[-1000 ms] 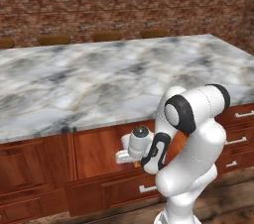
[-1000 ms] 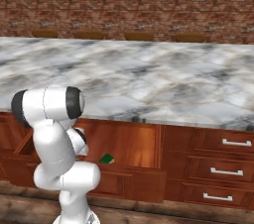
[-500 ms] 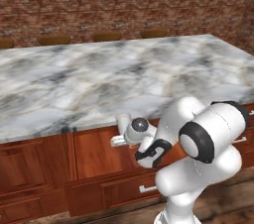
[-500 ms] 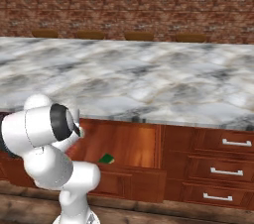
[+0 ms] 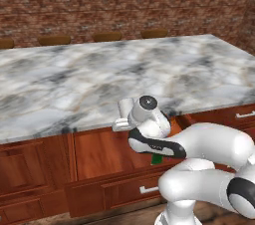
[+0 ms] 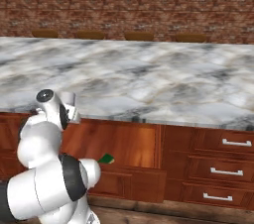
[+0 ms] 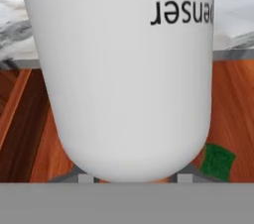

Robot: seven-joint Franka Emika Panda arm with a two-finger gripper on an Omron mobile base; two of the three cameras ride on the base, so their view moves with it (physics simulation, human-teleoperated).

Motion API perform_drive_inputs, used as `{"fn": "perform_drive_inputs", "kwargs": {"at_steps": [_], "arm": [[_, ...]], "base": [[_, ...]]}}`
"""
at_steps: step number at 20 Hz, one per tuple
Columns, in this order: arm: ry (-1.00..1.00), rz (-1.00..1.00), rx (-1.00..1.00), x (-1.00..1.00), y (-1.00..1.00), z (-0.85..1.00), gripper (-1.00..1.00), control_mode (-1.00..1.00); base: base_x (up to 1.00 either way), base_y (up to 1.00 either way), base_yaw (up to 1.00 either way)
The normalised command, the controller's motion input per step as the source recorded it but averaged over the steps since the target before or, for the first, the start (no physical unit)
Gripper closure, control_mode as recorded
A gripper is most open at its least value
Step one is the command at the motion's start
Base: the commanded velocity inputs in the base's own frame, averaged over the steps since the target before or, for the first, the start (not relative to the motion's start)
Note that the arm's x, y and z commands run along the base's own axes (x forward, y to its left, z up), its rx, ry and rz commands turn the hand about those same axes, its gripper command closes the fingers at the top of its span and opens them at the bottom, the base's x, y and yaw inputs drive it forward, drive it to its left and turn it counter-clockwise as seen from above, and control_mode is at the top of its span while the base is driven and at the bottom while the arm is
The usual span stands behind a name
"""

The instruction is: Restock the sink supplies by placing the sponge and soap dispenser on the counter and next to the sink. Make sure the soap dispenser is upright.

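Arm swung lower; soap dispenser (image 7: 124,69) white, lettering inverted.

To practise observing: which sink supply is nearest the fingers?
The white rounded soap dispenser bottle, right against them; the green sponge lies beyond, in the open drawer.

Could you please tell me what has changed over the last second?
The arm folded down low and its hand swung up to the island edge. The claw stays shut on the soap dispenser, whose lettering reads upside down in the hand view. The sponge stays in the open drawer; the cabinets are unchanged.
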Motion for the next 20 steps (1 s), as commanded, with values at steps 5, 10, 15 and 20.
{"fn": "perform_drive_inputs", "kwargs": {"at_steps": [5, 10, 15, 20], "arm": [[0.12, 0.0, 0.0, -0.42, -0.08, 0.95, 1.0, -1.0], [0.1, -0.01, 0.0, -0.43, -0.08, 0.9, 1.0, -1.0], [0.09, -0.03, 0.0, -0.44, -0.11, 0.65, 1.0, -1.0], [0.08, -0.03, 0.0, -0.32, -0.15, 0.27, 1.0, -1.0]], "base": [[0.0, 0.0, 0.0], [0.0, 0.0, 0.0], [0.0, 0.0, 0.0], [0.0, 0.0, 0.0]]}}
